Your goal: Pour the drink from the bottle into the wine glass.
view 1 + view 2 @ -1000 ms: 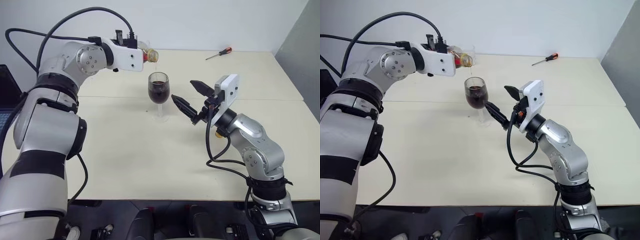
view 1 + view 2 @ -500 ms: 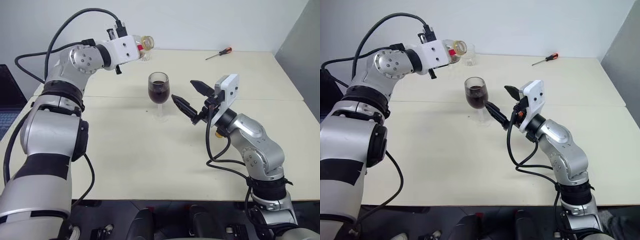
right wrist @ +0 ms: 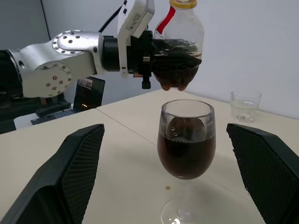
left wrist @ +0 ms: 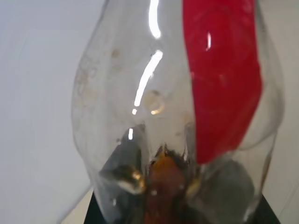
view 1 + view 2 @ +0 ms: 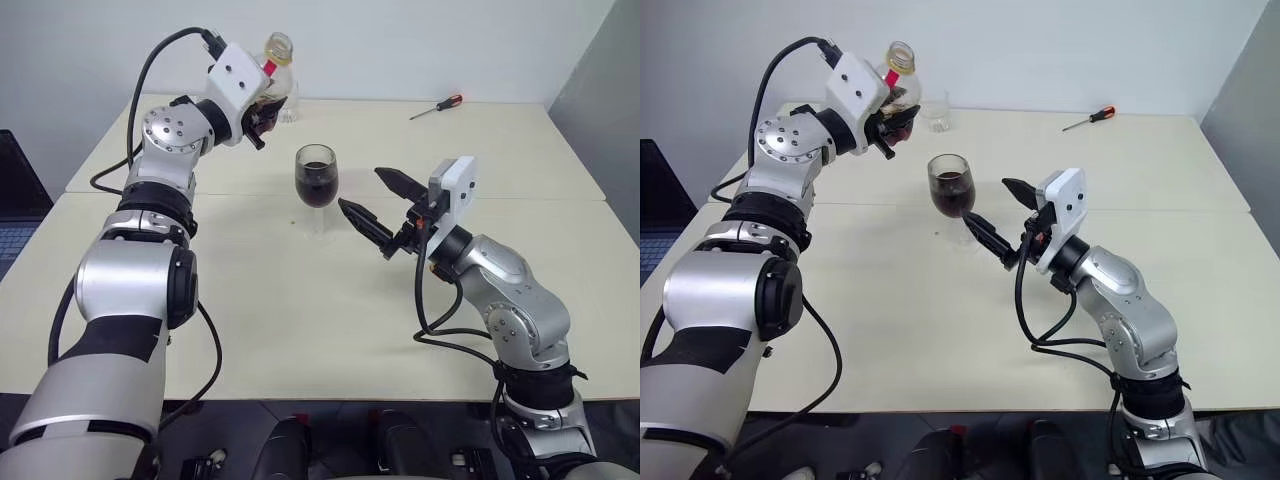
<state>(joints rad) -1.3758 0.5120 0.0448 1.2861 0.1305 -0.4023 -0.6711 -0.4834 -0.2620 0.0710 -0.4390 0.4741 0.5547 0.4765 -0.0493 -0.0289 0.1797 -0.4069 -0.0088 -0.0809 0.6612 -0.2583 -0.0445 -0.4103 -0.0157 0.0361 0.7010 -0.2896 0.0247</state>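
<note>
Clear bottle (image 5: 898, 72) upright in left end effector (image 5: 892, 112) above wine glass (image 5: 952, 188).

Both eye views look forward and down from head height over the table (image 5: 300, 330), sharing nearly the same scene. The left wrist view sits pressed close against the bottle (image 4: 187, 107). The right wrist view looks level toward the wine glass (image 3: 187, 140), near, with that bottle at 12 o'clock above it.
</note>
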